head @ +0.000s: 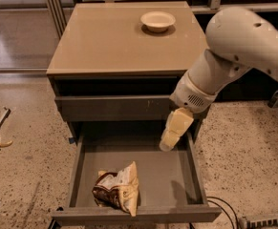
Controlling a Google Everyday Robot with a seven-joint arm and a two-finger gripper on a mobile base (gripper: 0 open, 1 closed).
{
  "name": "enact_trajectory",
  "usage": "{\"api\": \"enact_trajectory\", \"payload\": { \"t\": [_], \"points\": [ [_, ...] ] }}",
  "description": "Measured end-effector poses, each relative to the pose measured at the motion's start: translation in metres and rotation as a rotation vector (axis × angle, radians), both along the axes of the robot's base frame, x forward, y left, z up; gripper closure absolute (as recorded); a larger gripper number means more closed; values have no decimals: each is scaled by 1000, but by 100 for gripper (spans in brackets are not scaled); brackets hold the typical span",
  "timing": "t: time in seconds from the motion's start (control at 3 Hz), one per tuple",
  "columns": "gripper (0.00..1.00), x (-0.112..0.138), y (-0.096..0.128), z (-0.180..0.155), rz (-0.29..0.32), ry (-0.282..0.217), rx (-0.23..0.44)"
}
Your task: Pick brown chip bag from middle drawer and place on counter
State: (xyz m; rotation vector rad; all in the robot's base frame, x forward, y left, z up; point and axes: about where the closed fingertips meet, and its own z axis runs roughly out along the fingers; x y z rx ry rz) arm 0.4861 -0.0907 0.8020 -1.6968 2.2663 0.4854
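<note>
The brown chip bag [118,191] lies wrinkled on the floor of the open middle drawer [162,180], near its front left. The gripper [169,142] hangs from the white arm over the drawer's back right part, above and to the right of the bag, apart from it. Its cream fingers point down. The tan counter [105,37] tops the grey cabinet.
A round cream bowl [157,21] stands on the counter at the back right. A closed grey drawer front [110,108] sits above the open drawer. The white arm [234,51] reaches in from the right. Speckled floor surrounds the cabinet; cables lie at the lower right.
</note>
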Motion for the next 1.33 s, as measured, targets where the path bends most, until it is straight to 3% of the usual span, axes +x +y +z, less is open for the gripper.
{"api": "enact_trajectory", "payload": {
  "t": [0.33, 0.67, 1.0, 1.33],
  "points": [
    [0, -9, 43, -46, -95, 153, 60],
    [0, -12, 79, -90, -204, 258, 114],
    [0, -12, 79, -90, -204, 258, 114],
    [0, -6, 83, -111, -260, 276, 91]
  ]
}}
